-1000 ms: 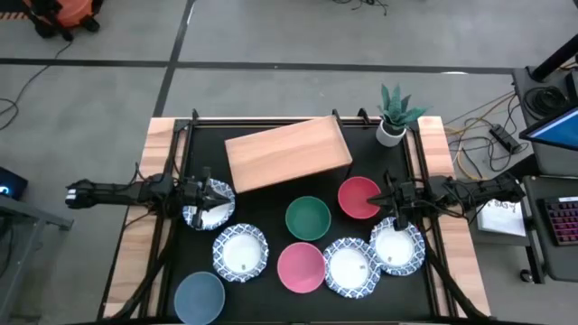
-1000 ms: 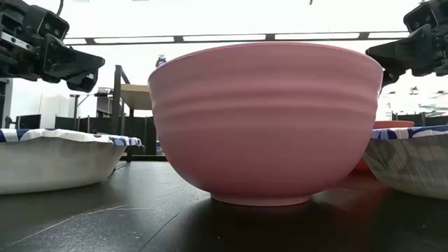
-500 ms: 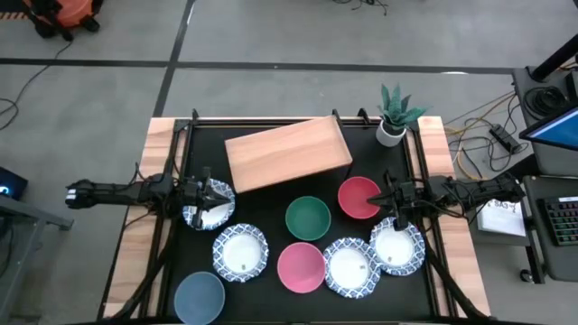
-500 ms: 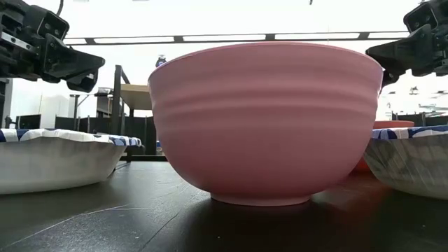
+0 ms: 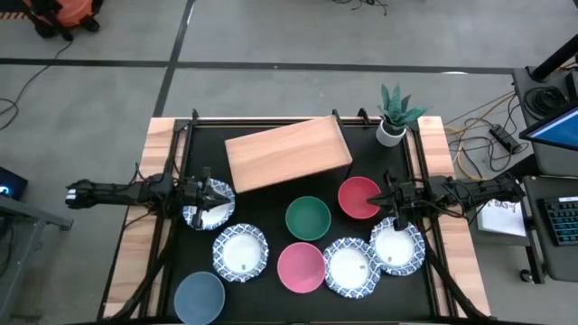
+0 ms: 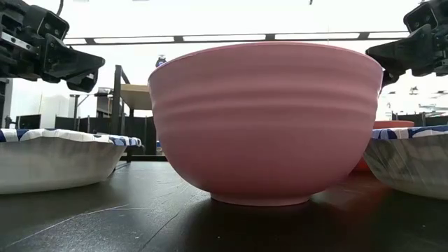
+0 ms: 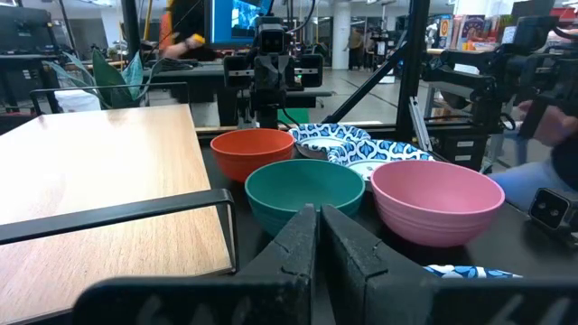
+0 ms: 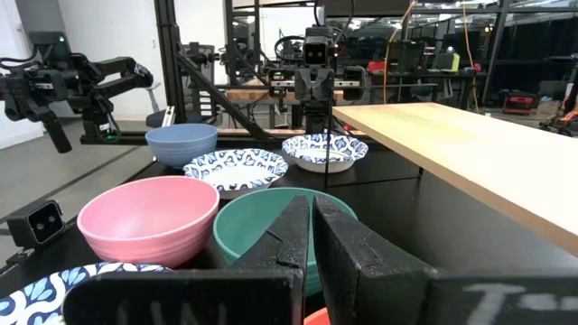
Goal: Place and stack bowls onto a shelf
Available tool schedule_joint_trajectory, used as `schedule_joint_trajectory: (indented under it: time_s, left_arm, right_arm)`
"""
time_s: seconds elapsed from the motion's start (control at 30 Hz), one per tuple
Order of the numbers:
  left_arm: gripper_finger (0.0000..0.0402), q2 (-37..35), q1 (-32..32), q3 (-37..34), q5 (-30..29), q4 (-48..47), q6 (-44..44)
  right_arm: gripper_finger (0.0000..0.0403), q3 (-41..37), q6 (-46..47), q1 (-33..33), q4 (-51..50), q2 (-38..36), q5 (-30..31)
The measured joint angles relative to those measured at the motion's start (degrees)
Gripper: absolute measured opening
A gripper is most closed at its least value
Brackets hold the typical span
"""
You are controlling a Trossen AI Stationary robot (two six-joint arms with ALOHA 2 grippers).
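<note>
Bowls (image 5: 301,267): 4 white w/ blue rims, 4 plain colours.

On the black table (image 5: 262,203) stood a red bowl (image 5: 358,197), a green bowl (image 5: 307,218), a pink bowl (image 5: 300,266) and a blue-grey bowl (image 5: 199,295). Four white bowls (image 5: 240,252) carried blue patterned rims. The shelf (image 5: 286,153) was pale plain wood, and both claws were dark.

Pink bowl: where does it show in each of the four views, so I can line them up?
High view: pink bowl, front row, between two patterned bowls.
Low view: pink bowl fills the middle, close up.
Left wrist view: pink bowl, beside the green bowl.
Right wrist view: pink bowl, again beside the green bowl.
Shared landmark: green bowl, hidden in the low view.
</note>
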Motion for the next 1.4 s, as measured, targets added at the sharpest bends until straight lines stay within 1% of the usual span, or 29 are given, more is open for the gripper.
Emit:
schedule_joint_trajectory:
  time_s: [0.27, 0.3, 0.4, 0.47, 0.63, 0.77, 0.83, 0.9, 0.97, 1.03, 1.1, 1.17, 1.23, 1.4]
  left_arm:
    - [0.0, -0.02, -0.01, 0.0, 0.0, -0.01, 0.0]
    - [0.0, 0.0, -0.02, 0.0, 0.0, 0.01, 0.01]
    - [0.0, -0.02, -0.01, 0.0, 0.0, -0.01, 0.01]
    - [0.0, -0.01, 0.01, 0.0, 0.0, 0.01, 0.0]
    - [0.0, -0.02, 0.01, 0.0, 0.0, -0.01, 0.01]
    - [0.0, 0.01, -0.01, 0.0, 0.0, 1.15, 0.11]
    - [0.0, 0.11, -0.02, 0.0, 0.0, 6.16, -2.86]
    - [0.0, 0.2, -0.02, 0.0, -0.25, 14.55, -8.58]
    - [0.0, 0.2, -0.02, 0.0, -1.89, 24.15, -13.65]
    - [0.0, 0.17, -0.02, 0.02, -3.79, 32.77, -14.96]
    - [0.0, 0.17, -0.02, 0.02, -4.12, 40.09, -14.74]
    - [0.0, 0.09, -0.02, 0.02, -4.13, 46.03, -14.73]
    - [0.0, -0.11, -0.02, 0.02, -4.13, 49.5, -14.94]
    - [0.0, -0.31, -0.02, 0.02, -4.22, 50.23, -13.44]
  right_arm:
    - [0.0009, -0.01, -0.01, -0.01, 0.11, 0.0, 0.01]
    - [0.0009, -0.01, 0.87, 0.01, 0.25, -0.02, -0.02]
    - [0.0009, -0.01, 8.87, 0.01, 0.23, -0.01, -0.04]
    - [0.0009, -0.01, 11.76, -0.01, 0.94, 0.0, 0.04]
    - [0.0009, -0.01, 16.58, 0.14, 7.63, 0.0, -0.07]
    - [0.0009, -0.01, 17.45, 0.14, 15.35, 0.28, -0.05]
    - [0.0009, -0.01, 17.44, 0.14, 18.65, 1.24, -0.05]
    - [0.0009, -0.01, 17.42, 0.14, 21.35, 2.81, 0.23]
    - [0.0009, -0.01, 17.8, 0.14, 24.18, 5.21, 2.0]
    - [0.0009, 0.4, 18.14, 0.14, 24.81, 7.97, 4.64]
    - [0.0009, 2.02, 18.23, 0.13, 24.49, 11.32, 7.55]
    - [0.0009, 4.66, 18.66, 0.11, 22.44, 14.55, 10.47]
    - [0.0009, 8.71, 20.17, -0.01, 16.65, 17.58, 13.53]
    - [0.0009, 23.1, 27.13, -0.01, -11.46, 24.2, 19.14]
